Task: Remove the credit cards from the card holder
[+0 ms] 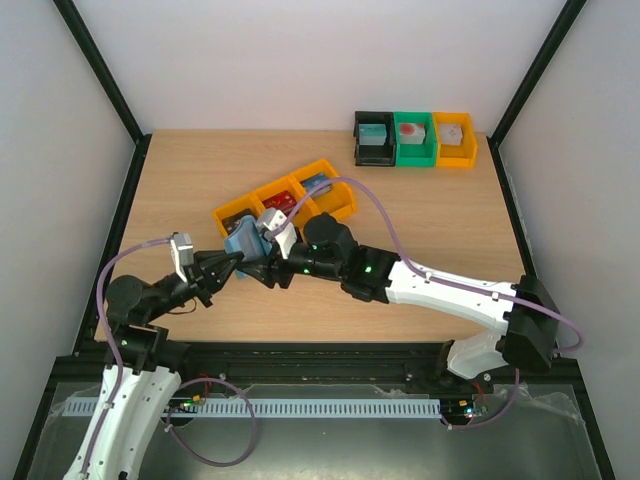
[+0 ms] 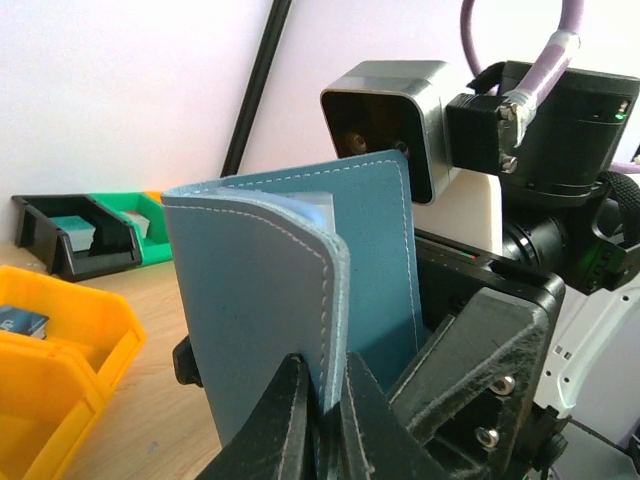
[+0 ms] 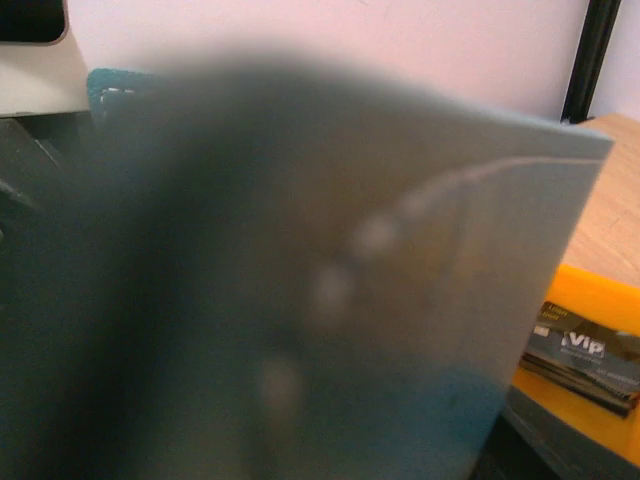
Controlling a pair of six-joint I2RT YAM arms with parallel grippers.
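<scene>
I have the card holder (image 2: 290,300) upright, its lower edge between my left fingers (image 2: 285,430). The right gripper (image 1: 258,245) sits close behind it. The bins (image 2: 60,390) lie behind the fingers, with credit cards (image 1: 281,203) inside.

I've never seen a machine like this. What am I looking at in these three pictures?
These are two robot arms mounted in front of a wooden table. The overhead picture shows both; the other two come from cameras on their wrists. The left gripper is shut on a blue card holder, held upright. The right gripper sits so close to it that its camera sees mostly blue blur; whether it is open I cannot tell. Behind stands a row of orange bins, one holding a dark card, and three more bins at the far edge.
</scene>
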